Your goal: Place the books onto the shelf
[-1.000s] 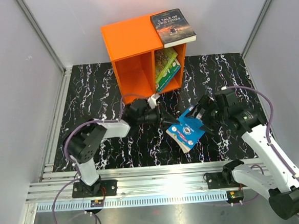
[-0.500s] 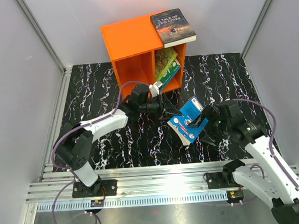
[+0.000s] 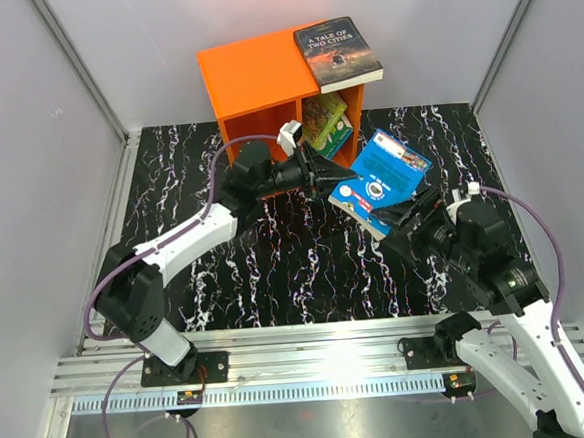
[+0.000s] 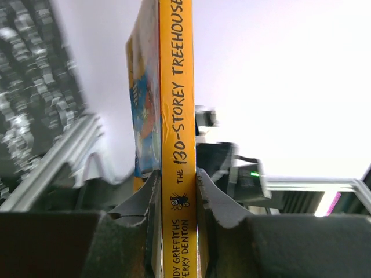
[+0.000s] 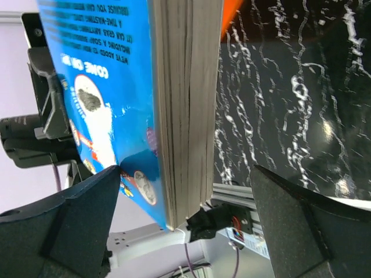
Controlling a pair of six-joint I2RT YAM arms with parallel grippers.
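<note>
- The right gripper (image 5: 185,171) is nearest; its jaws are spread as wide as they go, one on each side of the blue book's (image 3: 381,173) lower edge, and they clamp nothing; whether the pad next to the cover touches it I cannot tell.
- The blue book hangs tilted above the black marbled mat (image 3: 189,176), just in front of the shelf (image 3: 252,76); its page edge faces the right wrist camera.
- The left gripper (image 4: 178,185) is clamped on the book's yellow spine and appears to carry the whole weight; a pinch that thin will probably let the book swing, so move slowly.
- Judged step: carrying this book into the shelf; either close the right jaws to steady it, or draw them straight back before the left arm moves, so that they do not catch the cover.
- Turn the book upright and line it up with the divider (image 3: 296,128) before pushing it in.
- The bay left of the divider looks free; right of it, two illustrated books (image 3: 326,126) lean at a slant and could be knocked, so the left bay seems the easier target.
- Farthest, the brown book (image 3: 338,50) lies flat on top of the shelf and overhangs its right edge; come in low, under that overhang.
</note>
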